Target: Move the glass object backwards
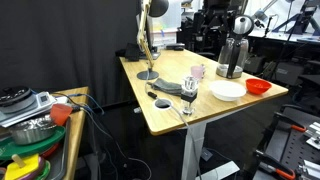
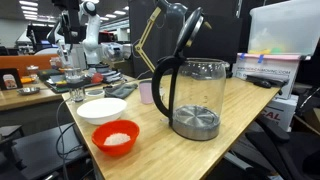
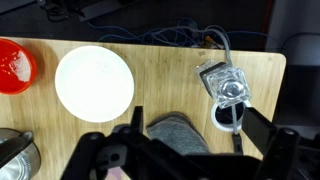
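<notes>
Hovering above the bench [image 3: 165, 58], fingers [image 3: 137, 125] spread wide and empty.
The glass object [image 3: 224, 84] stands upright just beside the hole near the bench edge, with the gray cloth between it and the pink cup; the white plate [image 3: 94, 80] lies well apart from the cup.

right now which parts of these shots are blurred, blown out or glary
Wrist view: the end effector is a dark, soft silhouette along the bottom edge, the white plate is nearly blown out, and the glass object carries bright highlights. In an exterior view the jug looms large up close with reflections on it. In an exterior view the table is bright against a black backdrop.
</notes>
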Robot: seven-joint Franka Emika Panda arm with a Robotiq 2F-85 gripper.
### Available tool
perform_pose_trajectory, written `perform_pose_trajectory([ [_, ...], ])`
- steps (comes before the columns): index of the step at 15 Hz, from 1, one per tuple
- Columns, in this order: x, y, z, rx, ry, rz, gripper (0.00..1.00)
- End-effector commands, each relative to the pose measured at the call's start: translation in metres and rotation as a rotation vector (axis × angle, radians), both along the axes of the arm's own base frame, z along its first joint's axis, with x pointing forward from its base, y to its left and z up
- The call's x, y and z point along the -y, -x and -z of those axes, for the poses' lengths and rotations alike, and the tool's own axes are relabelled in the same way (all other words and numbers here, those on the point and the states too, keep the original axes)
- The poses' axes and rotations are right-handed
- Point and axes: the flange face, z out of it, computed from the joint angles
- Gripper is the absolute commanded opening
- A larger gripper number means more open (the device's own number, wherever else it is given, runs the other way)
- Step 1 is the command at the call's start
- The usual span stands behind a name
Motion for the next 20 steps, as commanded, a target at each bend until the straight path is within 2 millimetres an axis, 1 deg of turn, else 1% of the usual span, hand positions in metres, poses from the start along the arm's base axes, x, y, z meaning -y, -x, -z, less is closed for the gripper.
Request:
perform_pose_trajectory([
  [1, 0.0, 0.0, 0.0, 0.0, 0.0, 0.0, 1.0],
  [5, -0.003, -0.003, -0.001, 0.01, 0.007, -0.013, 1.0],
  [7, -0.011, -0.005, -0.002, 0.028, 0.011, -0.053, 1.0],
  [8, -0.018, -0.005, -0.003, 0.038, 0.012, -0.085, 1.0],
  [11, -0.047, -0.004, -0.002, 0.089, 0.038, -0.215, 1.0],
  [14, -0.075, -0.009, 0.005, 0.166, 0.056, -0.312, 1.0],
  [15, -0.08, -0.011, 0.009, 0.185, 0.063, -0.335, 1.0],
  [16, -0.075, -0.002, 0.004, 0.159, 0.054, -0.283, 1.0],
  [18, -0.077, -0.003, 0.008, 0.155, 0.055, -0.288, 1.0],
  [20, -0.076, -0.003, 0.006, 0.159, 0.055, -0.285, 1.0],
])
